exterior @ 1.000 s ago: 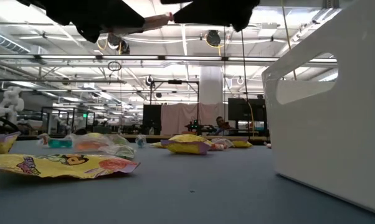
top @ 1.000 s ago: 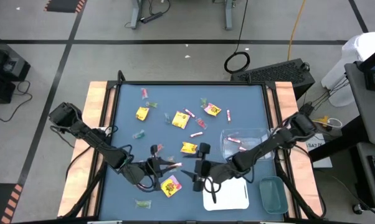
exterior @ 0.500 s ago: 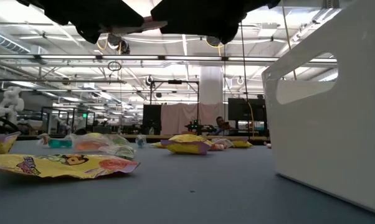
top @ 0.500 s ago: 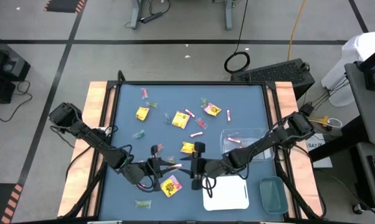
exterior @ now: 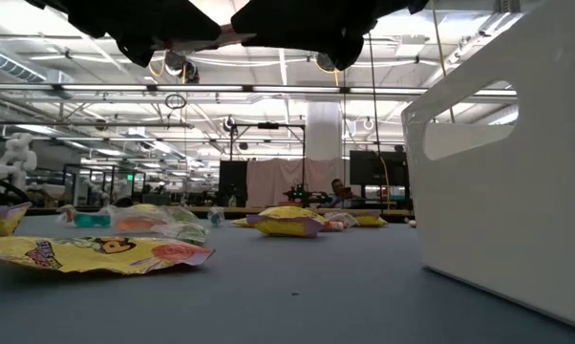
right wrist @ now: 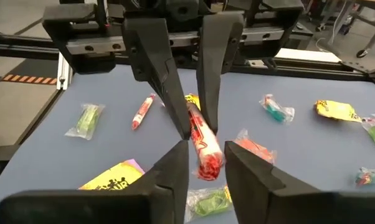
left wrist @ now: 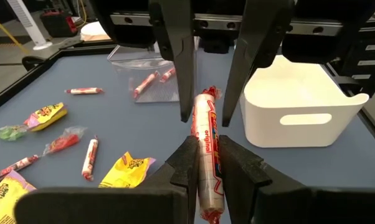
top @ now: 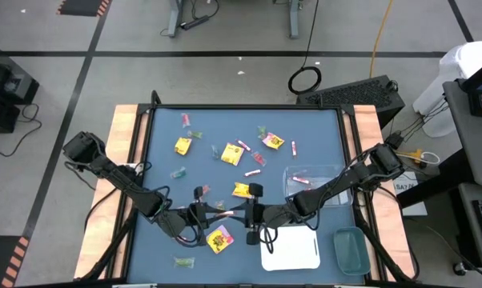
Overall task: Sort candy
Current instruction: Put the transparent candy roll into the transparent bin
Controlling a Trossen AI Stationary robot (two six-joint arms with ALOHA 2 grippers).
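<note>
A pink-red candy stick hangs level above the table's near middle, with my left gripper shut on one end. My right gripper faces it from the table's right. Its open fingers stand close on either side of the stick's other end. In the high view the two grippers meet tip to tip. More candy lies spread over the blue mat: yellow packets, pink-red sticks, small green pieces. My left gripper pinches the stick's end nearest to it between its two fingers. The fingers come level from the table's left and lie along the stick. The stick juts out past the fingertips, level and lifted clear of the table. Whether my right gripper touches the stick's other end I cannot tell.
A white tray stands at the near edge, just right of the grippers, with a green-tinted tray beside it. A clear tray holding a few pink-red sticks lies farther back on the right.
My right gripper has drawn its fingers closer together around the free end of the stick. My left gripper and the stick have kept still.
</note>
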